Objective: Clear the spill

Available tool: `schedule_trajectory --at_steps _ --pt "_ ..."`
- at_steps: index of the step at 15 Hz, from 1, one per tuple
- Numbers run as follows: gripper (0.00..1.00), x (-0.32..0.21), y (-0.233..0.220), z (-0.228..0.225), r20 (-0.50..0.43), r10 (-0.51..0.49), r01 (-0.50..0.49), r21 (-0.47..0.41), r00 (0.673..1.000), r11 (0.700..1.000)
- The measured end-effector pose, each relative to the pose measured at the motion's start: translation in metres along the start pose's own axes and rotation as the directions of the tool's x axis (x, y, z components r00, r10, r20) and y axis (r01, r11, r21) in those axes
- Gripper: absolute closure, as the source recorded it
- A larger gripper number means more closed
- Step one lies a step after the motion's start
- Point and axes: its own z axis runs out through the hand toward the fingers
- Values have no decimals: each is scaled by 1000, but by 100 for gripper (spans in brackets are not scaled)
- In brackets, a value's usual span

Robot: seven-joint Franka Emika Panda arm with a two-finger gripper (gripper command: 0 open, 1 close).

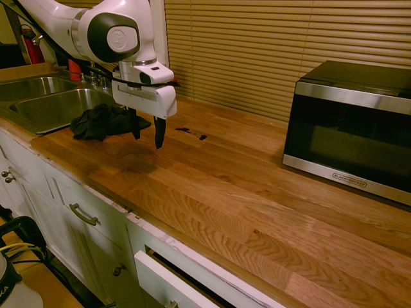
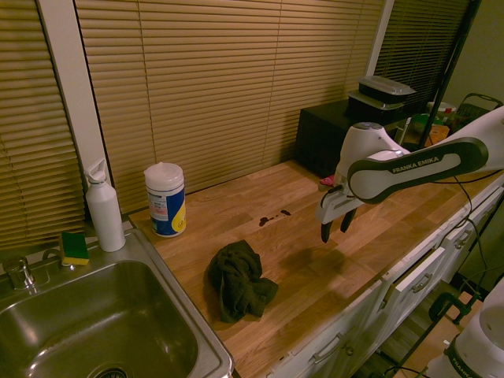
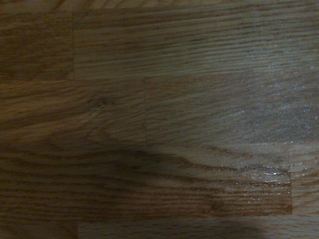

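Note:
The spill [image 1: 191,133] is a short streak of small dark blotches on the wooden counter, also visible in the second exterior view as the spill [image 2: 273,216]. A crumpled dark rag [image 1: 103,120] lies next to the sink; the rag [image 2: 240,279] sits apart from the streak. My gripper [image 1: 147,131] hangs open above the counter to one side of both rag and spill, holding nothing. From the other side the gripper [image 2: 336,227] is to the right of the streak. The wrist view shows only bare wood grain.
A steel sink [image 1: 45,102] lies at the counter's end. A wipes canister [image 2: 165,199], a white bottle [image 2: 105,206] and a sponge [image 2: 74,248] stand behind it. A microwave [image 1: 353,128] sits at the other end. Drawers [image 1: 173,276] run below the counter edge.

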Motion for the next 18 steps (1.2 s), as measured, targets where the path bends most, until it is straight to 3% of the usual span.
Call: schedule_trajectory --at_steps 8,18 --pt "0 -10 -12 -2 -14 9 -9 24 1000 1000" --pt "0 -109 -96 -30 -46 -61 67 127 997 990"
